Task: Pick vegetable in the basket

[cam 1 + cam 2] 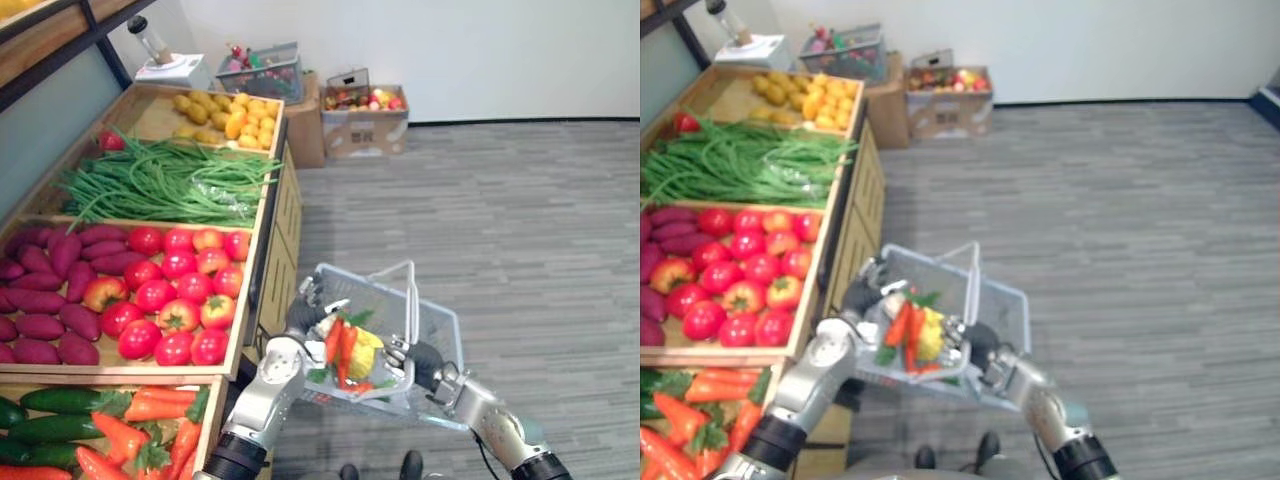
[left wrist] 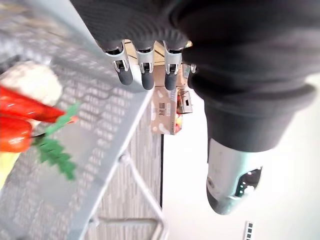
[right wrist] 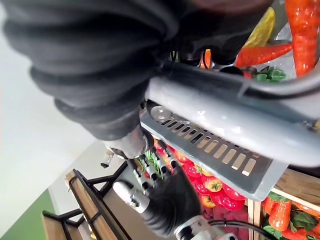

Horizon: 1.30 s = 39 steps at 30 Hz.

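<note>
The wire basket [image 1: 440, 318] hangs just beside the wooden produce stand [image 1: 283, 232], carried by the right hand alone. Inside lie carrots [image 1: 340, 342] with green tops, against a yellow vegetable [image 1: 366, 352]. The left hand [image 1: 306, 308] is at the basket's stand-side corner. Its wrist view shows the fingers [image 2: 146, 75] open and straight, with the thumb out past the mesh wall. The right hand [image 1: 412, 360] is at the basket's handle. Its wrist view shows the handle running under the dark cover and the fingers hidden, while the eye views show the fingers [image 1: 955, 335] curled over that handle. Tomatoes [image 1: 175, 290] fill the bin nearest the basket.
</note>
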{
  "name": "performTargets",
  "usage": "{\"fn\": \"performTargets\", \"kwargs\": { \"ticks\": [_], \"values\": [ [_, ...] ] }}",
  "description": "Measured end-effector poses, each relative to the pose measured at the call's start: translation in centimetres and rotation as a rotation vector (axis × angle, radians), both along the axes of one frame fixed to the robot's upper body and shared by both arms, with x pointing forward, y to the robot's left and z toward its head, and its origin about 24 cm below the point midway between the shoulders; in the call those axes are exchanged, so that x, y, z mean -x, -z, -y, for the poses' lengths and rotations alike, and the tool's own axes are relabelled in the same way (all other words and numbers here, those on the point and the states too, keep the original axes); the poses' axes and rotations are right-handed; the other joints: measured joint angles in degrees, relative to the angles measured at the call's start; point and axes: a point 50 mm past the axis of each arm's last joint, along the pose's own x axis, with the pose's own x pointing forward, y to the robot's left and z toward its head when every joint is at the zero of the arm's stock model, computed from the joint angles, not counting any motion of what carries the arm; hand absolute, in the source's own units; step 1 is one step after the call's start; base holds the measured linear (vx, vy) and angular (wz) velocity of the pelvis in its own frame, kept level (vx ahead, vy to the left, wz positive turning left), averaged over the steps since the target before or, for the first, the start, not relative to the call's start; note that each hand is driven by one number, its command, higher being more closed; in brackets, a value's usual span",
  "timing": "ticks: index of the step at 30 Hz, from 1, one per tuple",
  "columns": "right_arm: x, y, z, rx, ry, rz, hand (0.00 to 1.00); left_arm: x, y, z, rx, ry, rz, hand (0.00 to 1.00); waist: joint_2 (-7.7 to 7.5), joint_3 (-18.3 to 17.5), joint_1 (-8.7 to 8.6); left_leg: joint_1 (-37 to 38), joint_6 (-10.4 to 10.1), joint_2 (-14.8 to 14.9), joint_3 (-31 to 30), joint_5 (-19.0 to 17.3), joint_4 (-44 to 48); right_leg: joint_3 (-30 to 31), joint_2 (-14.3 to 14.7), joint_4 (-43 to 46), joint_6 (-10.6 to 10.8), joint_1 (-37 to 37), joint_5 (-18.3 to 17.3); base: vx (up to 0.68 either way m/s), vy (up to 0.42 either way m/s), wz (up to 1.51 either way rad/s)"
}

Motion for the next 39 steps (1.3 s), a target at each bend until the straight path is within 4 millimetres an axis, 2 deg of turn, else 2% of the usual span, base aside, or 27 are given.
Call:
{"fn": "performTargets", "kwargs": {
  "ticks": [3,6,10,11,14,16,17,19,23,25,26,28,32,36,39],
  "values": [
    [0.9,1.4,0.8,-0.006,0.062,-0.056,1.00,0.2,-1.0,-0.6,0.103,-0.045,0.058,0.00,0.53,-0.6,-0.28,0.1,-0.2,0.0,0.2,0.1,-0.9,0.0,0.0,-0.5,0.0,-0.1,0.0,0.00,-0.005,-0.02],
    [2.0,3.1,1.5,0.004,0.139,-0.131,1.00,0.4,-2.1,-0.6,0.198,-0.066,0.115,0.00,0.44,-1.0,-0.26,0.1,0.0,0.1,0.2,0.2,-0.9,0.0,0.1,-0.8,0.0,-0.1,0.0,0.01,-0.008,0.00],
    [3.5,5.0,3.3,0.034,0.261,-0.214,1.00,0.8,-1.6,-2.3,0.223,-0.217,0.099,0.00,0.29,-1.8,-0.67,0.1,-0.2,0.2,0.3,0.1,-1.0,0.0,0.3,-1.1,0.1,-0.3,0.1,0.02,-0.012,-0.02],
    [4.1,5.8,4.3,0.039,0.340,-0.253,1.00,1.2,-0.7,-3.7,0.210,-0.294,0.064,0.00,0.10,-1.9,-1.03,0.1,-0.3,0.2,0.4,0.1,-1.0,0.0,0.4,-1.1,0.1,-0.3,0.1,0.02,-0.022,-0.03],
    [5.3,6.7,5.9,0.050,0.431,-0.299,1.00,2.2,1.8,-5.8,0.165,-0.391,-0.047,0.00,-0.07,-2.0,-1.47,0.1,-0.3,0.3,0.4,0.1,-1.1,0.1,0.5,-1.2,0.1,-0.3,0.1,0.00,0.000,0.00],
    [6.5,7.6,7.2,0.049,0.524,-0.359,1.00,4.0,5.0,-6.8,0.092,-0.408,-0.195,0.00,-0.45,-2.2,-1.88,0.0,-0.4,0.4,0.5,0.0,-1.1,0.1,0.6,-1.3,0.1,-0.3,0.1,0.00,0.000,0.00],
    [6.9,7.8,7.5,0.054,0.544,-0.374,1.00,4.4,5.6,-6.8,0.088,-0.402,-0.224,0.00,-0.58,-2.2,-1.93,0.0,-0.4,0.4,0.6,0.0,-1.1,0.1,0.6,-1.3,0.1,-0.3,0.1,0.00,0.000,0.00],
    [8.2,8.8,8.3,0.031,0.632,-0.434,1.00,6.4,8.3,-6.3,0.082,-0.341,-0.352,0.00,-1.20,-2.5,-1.96,0.0,-0.6,0.5,0.7,-0.1,-1.2,0.2,0.6,-1.3,0.1,-0.2,0.1,0.00,0.000,0.00],
    [9.1,9.5,9.1,-0.018,0.820,-0.485,1.00,10.0,12.3,-5.5,0.074,-0.269,-0.578,0.00,-1.76,-2.9,-2.14,0.2,-0.9,0.6,0.8,-0.1,-1.9,0.2,0.7,-1.3,0.1,-0.1,0.0,0.00,0.000,0.00],
    [9.9,10.3,9.3,-0.020,0.924,-0.546,1.00,13.0,14.8,-5.2,0.064,-0.259,-0.724,0.00,-1.89,-3.0,-2.12,0.8,-1.0,0.6,1.1,-0.1,-2.1,0.4,0.7,-1.3,0.2,0.3,0.0,0.00,-0.017,-0.05],
    [10.2,10.6,9.3,-0.024,0.949,-0.565,1.00,13.8,15.3,-5.2,0.055,-0.257,-0.758,0.00,-1.91,-3.0,-2.11,1.1,-1.0,0.6,1.2,-0.1,-2.2,0.5,0.7,-1.3,0.2,0.4,0.0,0.00,-0.014,-0.10],
    [11.2,11.4,9.4,-0.012,1.019,-0.629,1.00,17.2,17.2,-5.0,0.009,-0.225,-0.895,0.00,-1.95,-3.2,-1.93,1.9,-1.1,0.7,2.2,-0.1,-2.9,1.1,0.8,-1.3,0.4,0.6,-0.2,0.00,-0.009,-0.12],
    [13.4,12.8,9.2,0.024,1.073,-0.745,1.00,18.1,18.0,-5.4,0.003,-0.240,-0.937,0.00,-2.19,-3.8,-1.90,2.5,-1.1,0.6,2.3,-0.1,-3.2,1.1,0.7,-1.3,0.6,1.2,-0.3,0.00,-0.003,-0.02],
    [16.5,14.1,9.0,0.091,1.086,-0.880,1.00,18.9,18.7,-5.6,0.014,-0.257,-0.990,0.00,-2.11,-4.4,-2.20,4.3,-1.2,0.6,2.4,0.1,-4.7,1.4,0.9,-1.8,0.6,2.3,-0.3,0.02,-0.013,-0.06],
    [17.7,14.5,9.1,0.119,1.092,-0.921,1.00,19.1,19.0,-5.4,0.040,-0.280,-1.011,0.00,-2.14,-4.6,-2.34,4.4,-1.2,0.6,2.4,0.1,-4.9,1.4,0.9,-1.9,0.7,2.3,-0.4,0.01,-0.005,-0.01]
  ]
}}
